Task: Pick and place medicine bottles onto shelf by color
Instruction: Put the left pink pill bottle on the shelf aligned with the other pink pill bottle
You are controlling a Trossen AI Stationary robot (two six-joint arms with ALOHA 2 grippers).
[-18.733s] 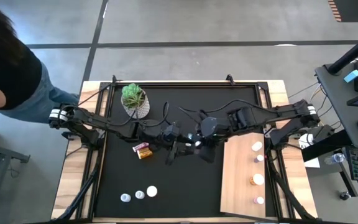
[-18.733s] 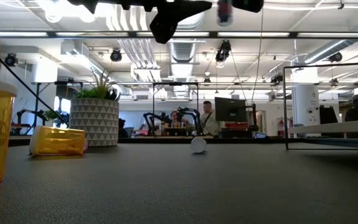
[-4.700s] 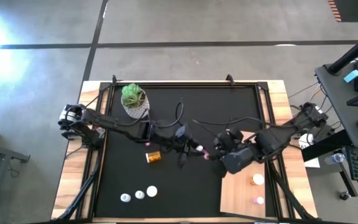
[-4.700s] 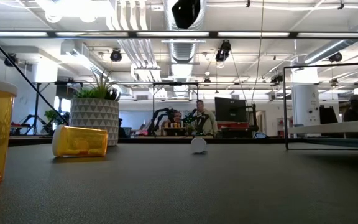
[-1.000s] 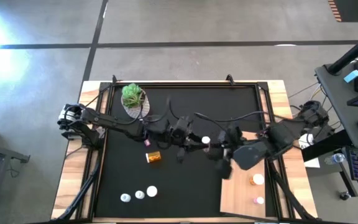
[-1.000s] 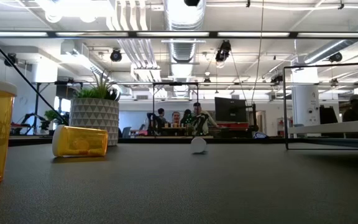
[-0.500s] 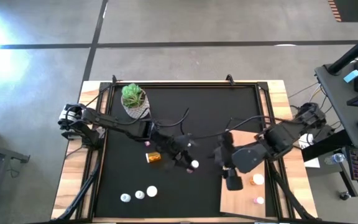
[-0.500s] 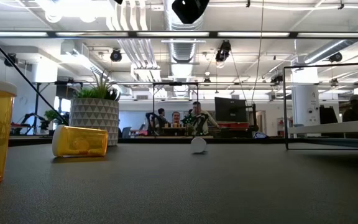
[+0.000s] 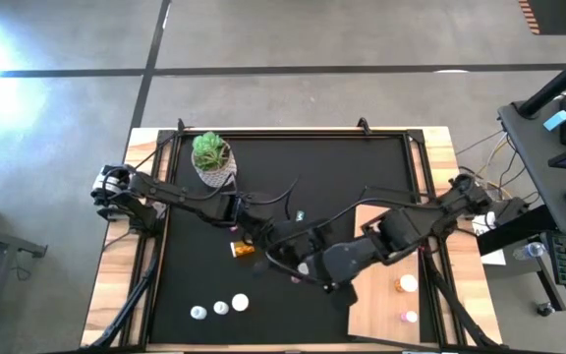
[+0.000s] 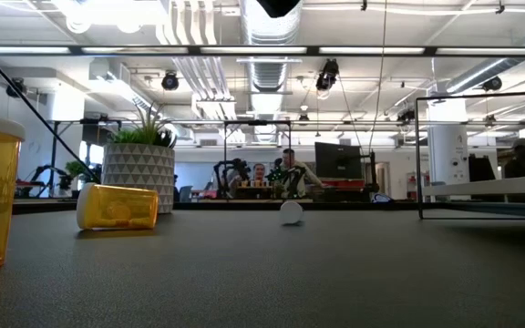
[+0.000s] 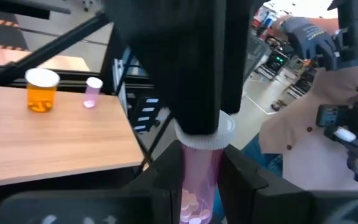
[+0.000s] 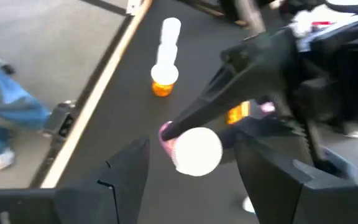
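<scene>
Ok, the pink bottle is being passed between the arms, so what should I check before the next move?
1. Left gripper shut on the pink bottle: ok.
2. Right gripper lined up, with its fingers open on either side of the white cap: ok.
3. Right fingers gripping the bottle so the left can let go: not ok, they stand apart from it.
4. Bare room on the shelf near the small pink bottle: ok.
5. Cap seated tight: cannot tell.
</scene>
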